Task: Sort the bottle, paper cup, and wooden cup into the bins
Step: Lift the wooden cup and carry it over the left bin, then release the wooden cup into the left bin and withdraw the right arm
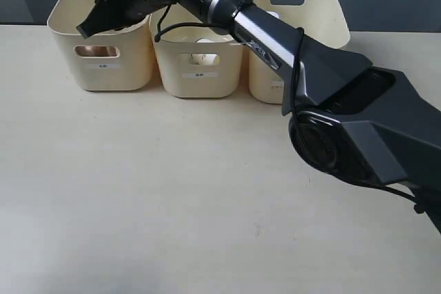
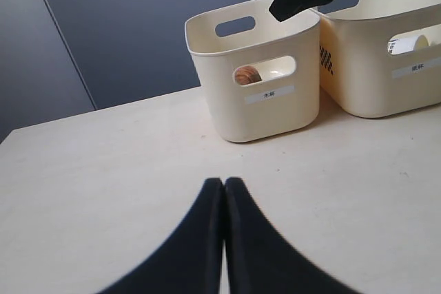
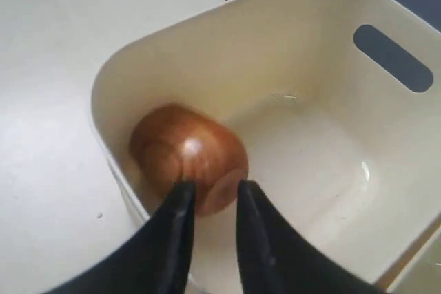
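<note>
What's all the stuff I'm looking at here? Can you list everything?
bins: three, cream, in a row at the table's far edge
wooden cup: one, reddish-brown, lying inside the left bin, seen through its handle hole in the left wrist view
white object: one, in the middle bin, too hidden to name
table: one, pale beige, under everything
wall: dark grey, behind the bins
right arm: one, black, reaching across to the left bin
right gripper: black, jaws slightly apart above the wooden cup, not gripping it
left gripper: black, fingers together, held well above the table before the left bin
</note>
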